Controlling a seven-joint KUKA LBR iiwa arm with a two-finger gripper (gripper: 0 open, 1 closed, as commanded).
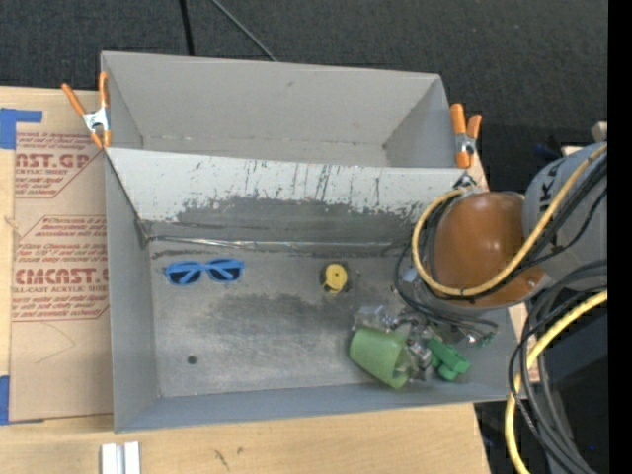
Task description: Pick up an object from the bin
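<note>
Where pincer [413,340] hangs by green cup [378,355], sunglasses [204,271] apart

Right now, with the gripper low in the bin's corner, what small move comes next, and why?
Probably a slight lift, to test the hold. The gripper sits low against the pale green plastic cup lying on its side, a small darker green piece beside it; whether it grips the cup is hidden.
</note>
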